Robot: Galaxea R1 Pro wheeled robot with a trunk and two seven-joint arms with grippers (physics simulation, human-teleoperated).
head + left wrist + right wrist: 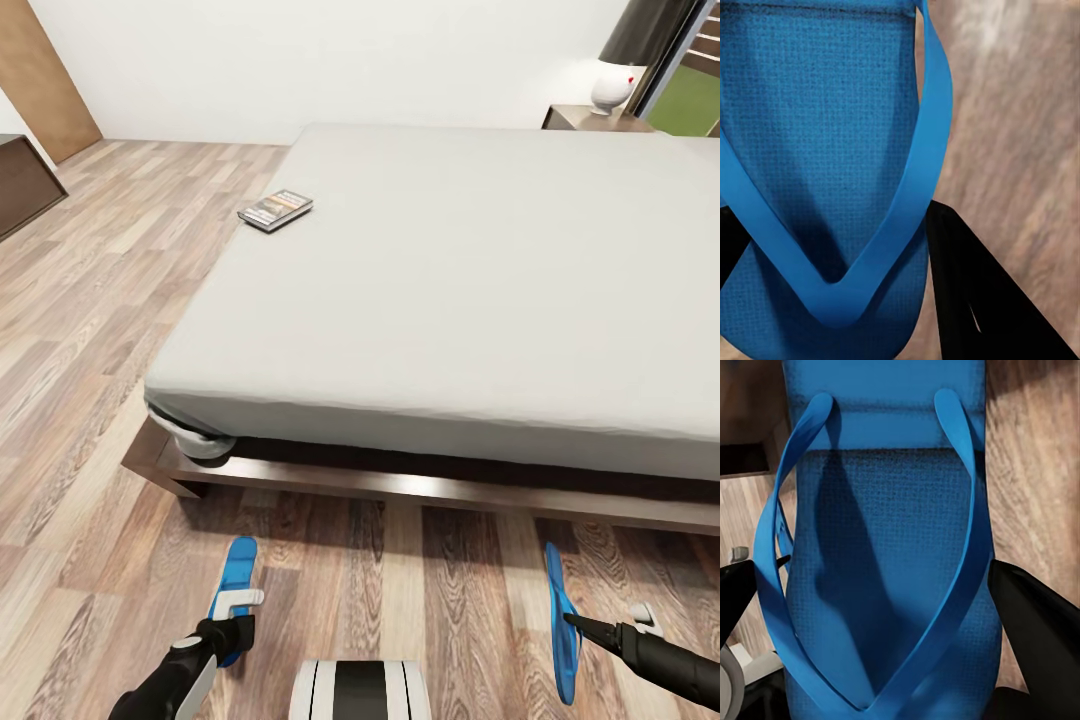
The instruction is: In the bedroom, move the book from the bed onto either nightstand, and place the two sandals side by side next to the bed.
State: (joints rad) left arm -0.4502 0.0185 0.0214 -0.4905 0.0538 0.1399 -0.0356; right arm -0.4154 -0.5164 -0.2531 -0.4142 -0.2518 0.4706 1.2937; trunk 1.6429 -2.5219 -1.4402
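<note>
Head view runs, from the left, over light wood-plank floor (pixel 90 330) to the large low bed with its plain pale grey mattress (pixel 450 290) and dark brown wooden platform frame (pixel 400 485). The small thin dark-covered book (pixel 275 209) lies flat near the mattress's left edge, well apart from both arms, so that part of the task looks untouched. At the bottom left, the left gripper (pixel 236 625) is clenched around one bright blue flat sandal (pixel 238 580), its dark fingers (pixel 975 300) flanking the sole in the left wrist view. At the bottom right, the right gripper (pixel 585 628) grasps the other blue sandal (pixel 560 620), held on edge. Both sandals sit near the bed's foot but well apart from each other, probably carried one per arm so they can be set down together as a pair.
</note>
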